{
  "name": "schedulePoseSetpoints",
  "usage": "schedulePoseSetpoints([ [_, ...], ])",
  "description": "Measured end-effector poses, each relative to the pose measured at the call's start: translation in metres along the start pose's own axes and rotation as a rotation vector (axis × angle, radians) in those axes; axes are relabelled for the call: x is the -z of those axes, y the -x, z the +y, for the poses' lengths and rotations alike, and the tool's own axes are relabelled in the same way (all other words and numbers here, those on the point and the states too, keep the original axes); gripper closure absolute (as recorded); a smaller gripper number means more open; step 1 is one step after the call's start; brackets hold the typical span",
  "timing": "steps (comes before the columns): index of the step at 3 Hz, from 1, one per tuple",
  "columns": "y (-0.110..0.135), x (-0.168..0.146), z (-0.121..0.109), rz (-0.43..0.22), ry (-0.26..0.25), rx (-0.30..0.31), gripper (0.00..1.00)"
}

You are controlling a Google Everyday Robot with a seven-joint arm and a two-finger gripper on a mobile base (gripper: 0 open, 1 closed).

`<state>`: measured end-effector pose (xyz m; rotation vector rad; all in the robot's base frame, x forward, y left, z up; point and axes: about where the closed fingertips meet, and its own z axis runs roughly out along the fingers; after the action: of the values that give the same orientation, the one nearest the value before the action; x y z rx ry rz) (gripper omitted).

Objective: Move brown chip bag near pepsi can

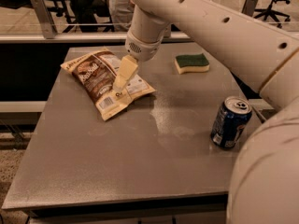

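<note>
The gripper (120,88), low over the bag (91,76), covers part of its white panel, and the bag's lettering is too blurred to read. The arm (210,27) runs out past the top and right edges. Its bulk at lower right hides the table's (140,162) near right corner. The can's (230,122) logo cannot be made out.
</note>
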<state>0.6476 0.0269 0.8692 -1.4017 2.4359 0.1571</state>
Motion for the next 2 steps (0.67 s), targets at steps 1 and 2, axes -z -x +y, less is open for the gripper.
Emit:
schedulePoseSetpoints([
  [1,0.007,-0.018,0.007,0.021,0.039,0.001,0.00],
  [2,0.012,-0.029,0.018,0.038,0.072,0.011,0.00],
])
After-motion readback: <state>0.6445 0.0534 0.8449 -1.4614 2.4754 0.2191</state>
